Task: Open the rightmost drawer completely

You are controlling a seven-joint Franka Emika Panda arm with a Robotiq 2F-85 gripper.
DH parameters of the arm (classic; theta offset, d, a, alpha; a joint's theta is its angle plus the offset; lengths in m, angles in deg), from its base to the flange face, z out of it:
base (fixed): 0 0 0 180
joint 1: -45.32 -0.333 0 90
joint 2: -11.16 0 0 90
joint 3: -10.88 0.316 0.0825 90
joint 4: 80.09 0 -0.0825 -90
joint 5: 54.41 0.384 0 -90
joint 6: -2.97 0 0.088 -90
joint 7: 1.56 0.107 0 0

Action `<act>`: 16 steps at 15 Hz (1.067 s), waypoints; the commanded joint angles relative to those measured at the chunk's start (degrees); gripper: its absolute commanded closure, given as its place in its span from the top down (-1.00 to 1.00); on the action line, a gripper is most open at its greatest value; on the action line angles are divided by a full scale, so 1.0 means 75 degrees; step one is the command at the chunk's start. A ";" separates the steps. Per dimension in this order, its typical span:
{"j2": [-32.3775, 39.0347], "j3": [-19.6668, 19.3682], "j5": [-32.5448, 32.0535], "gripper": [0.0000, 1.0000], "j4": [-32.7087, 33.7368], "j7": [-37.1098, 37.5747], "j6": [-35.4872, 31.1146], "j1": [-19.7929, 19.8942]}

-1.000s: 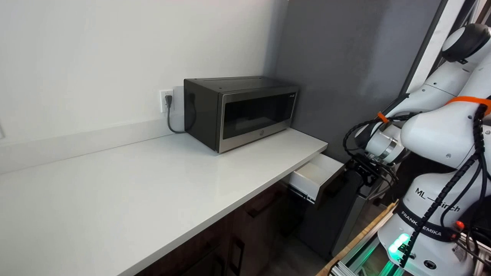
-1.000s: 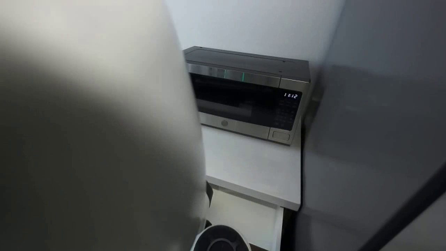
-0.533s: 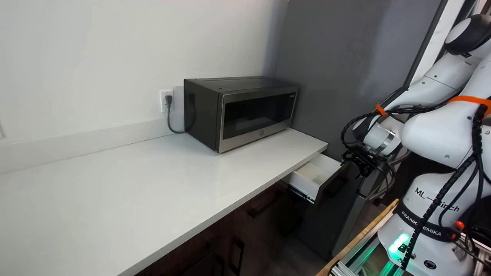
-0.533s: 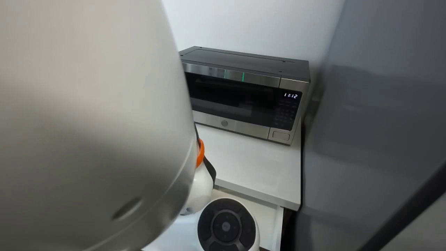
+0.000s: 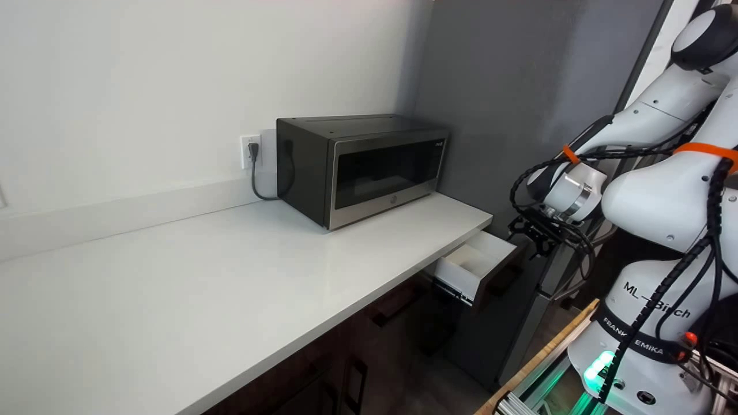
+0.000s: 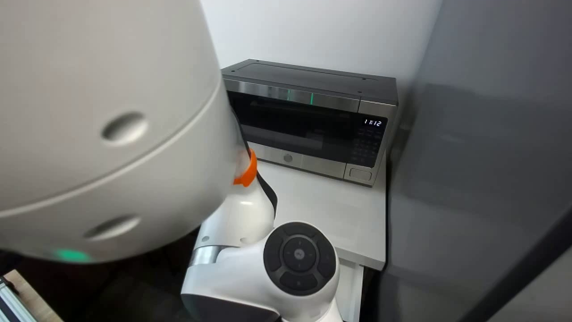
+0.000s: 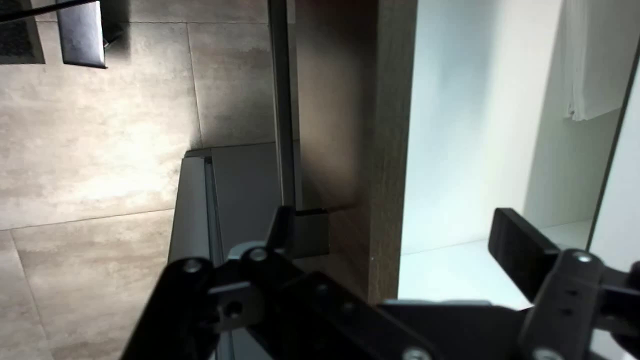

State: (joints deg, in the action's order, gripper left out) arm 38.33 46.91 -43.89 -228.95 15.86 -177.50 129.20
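The rightmost drawer stands pulled out from under the countertop in an exterior view. Its front panel is dark brown and its box is whitish. In an exterior view only its right side shows; the arm hides the rest. In the wrist view the top edge of the drawer front runs between my spread fingers, with the dark bar handle on its left. My gripper is open and empty. In an exterior view my gripper is above and just beyond the drawer front. It is hidden in the other exterior view.
A grey-black microwave stands on the white countertop, above the drawer. A tall grey panel rises close beside the drawer. Dark brown cabinet fronts with bar handles are below the counter. The arm's base stands at right.
The gripper has risen and shifted slightly left, from beside the drawer front to above it. The arm's upper joint has lifted. The drawer shows no clear movement.
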 commanded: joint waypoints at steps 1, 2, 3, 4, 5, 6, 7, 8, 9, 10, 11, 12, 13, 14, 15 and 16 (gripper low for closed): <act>-0.0998 -0.0056 0.0288 1.00 -0.0316 -0.0570 0.0819 -0.0276; -0.1187 -0.0109 0.0326 1.00 -0.0343 -0.0794 0.1029 -0.0405; -0.1397 -0.0237 0.0380 1.00 -0.0389 -0.0989 0.1157 -0.0629; -0.1598 -0.0326 0.0416 1.00 -0.0429 -0.1244 0.1361 -0.0811; -0.1738 -0.0133 -0.0200 1.00 -0.0523 -0.1082 0.1564 -0.0596; -0.1884 -0.0059 -0.0256 1.00 -0.0564 -0.1305 0.1729 -0.0623; -0.1994 0.0050 -0.0385 1.00 -0.0610 -0.1483 0.1843 -0.0613; -0.2114 0.0141 -0.0474 1.00 -0.0648 -0.1665 0.1958 -0.0619; -0.2268 0.0293 -0.0490 1.00 -0.0686 -0.1897 0.2099 -0.0575; -0.2302 0.0408 -0.0531 1.00 -0.0713 -0.2160 0.2152 -0.0553; -0.2479 0.0508 -0.0553 1.00 -0.0747 -0.2364 0.2296 -0.0558; -0.2547 0.0573 -0.0599 1.00 -0.0781 -0.2597 0.2338 -0.0580; -0.2663 0.0662 -0.0587 1.00 -0.0822 -0.2812 0.2394 -0.0584; -0.2791 0.0768 -0.0535 1.00 -0.0839 -0.3049 0.2500 -0.0575; -0.2848 0.0839 -0.0505 1.00 -0.0853 -0.3273 0.2553 -0.0585; -0.2932 0.0946 -0.0428 1.00 -0.0863 -0.3524 0.2611 -0.0571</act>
State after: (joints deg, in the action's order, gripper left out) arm 20.22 51.77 -47.15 -233.81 -6.19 -160.56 124.28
